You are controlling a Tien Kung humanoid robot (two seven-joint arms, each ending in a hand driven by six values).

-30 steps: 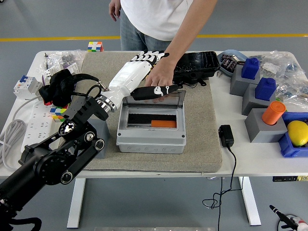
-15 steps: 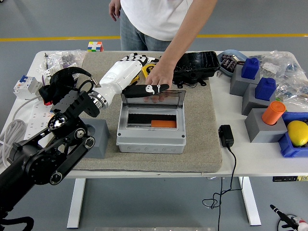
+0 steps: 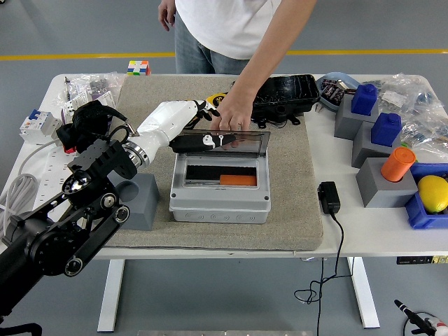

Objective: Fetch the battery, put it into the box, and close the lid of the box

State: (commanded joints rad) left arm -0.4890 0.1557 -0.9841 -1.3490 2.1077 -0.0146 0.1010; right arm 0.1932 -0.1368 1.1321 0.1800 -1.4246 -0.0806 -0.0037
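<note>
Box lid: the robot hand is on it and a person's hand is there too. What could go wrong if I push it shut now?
1. The person's hand rests on the clear lid beside the left robot hand; closing could pinch it.
2. The lid stands open over the grey box; an off-centre push from its left end might twist it.
3. The orange battery lies inside; whether it clears the lid is unclear.

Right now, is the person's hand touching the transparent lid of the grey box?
Touching. The head view shows the person's hand reaching its fingertips down behind the raised transparent lid, with no gap; the left hand lies alongside.
</note>
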